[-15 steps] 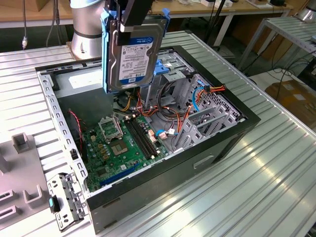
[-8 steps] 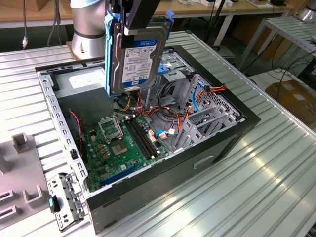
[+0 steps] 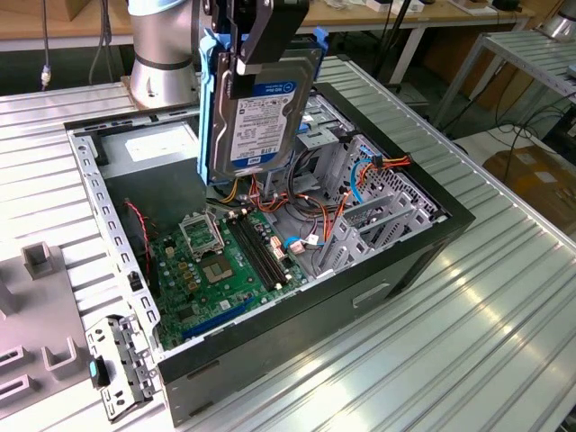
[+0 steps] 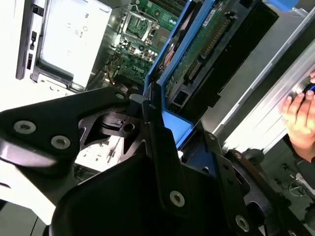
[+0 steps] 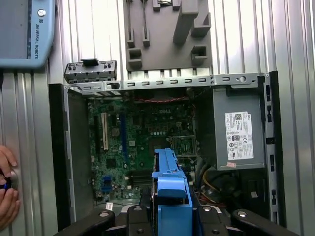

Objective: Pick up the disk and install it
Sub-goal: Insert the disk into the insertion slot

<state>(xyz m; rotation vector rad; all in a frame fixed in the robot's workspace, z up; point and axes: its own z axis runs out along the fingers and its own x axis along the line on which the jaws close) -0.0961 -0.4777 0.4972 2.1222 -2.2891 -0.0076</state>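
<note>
Black metal linkage of the robot's hand (image 4: pixel 150 115) sits closest in both wrist views, clenched on the blue plastic side rail of the disk (image 3: pixel 261 108), a flat rectangular hard drive in black and silver metal with a white label and blue band. In the exterior view the disk hangs upright, edge down, with its label facing the camera. It is held above the open black tower computer case (image 3: pixel 409 261), which lies on its side on the ribbed aluminium bench (image 3: pixel 504 342). The disk's lower edge hovers over a tangle of orange and red cables (image 3: pixel 270 193), between the green motherboard (image 3: pixel 216 261) and the silver perforated drive cage (image 3: pixel 378 211); it appears to touch none of them. A big grey power supply box with a white sticker (image 5: pixel 236 132) occupies one end of the case. A person's fingers (image 5: pixel 6 160) rest at the bench edge, well apart from the disk. As a judgement, the pick-up is done and the work stands at the carrying stage, with the disk not yet seated. Installing it would call for lining the blue rails up squarely with a bay in the cage. It would also need a slow approach, so that the drive neither snags the loose cables nor knocks the motherboard.
</note>
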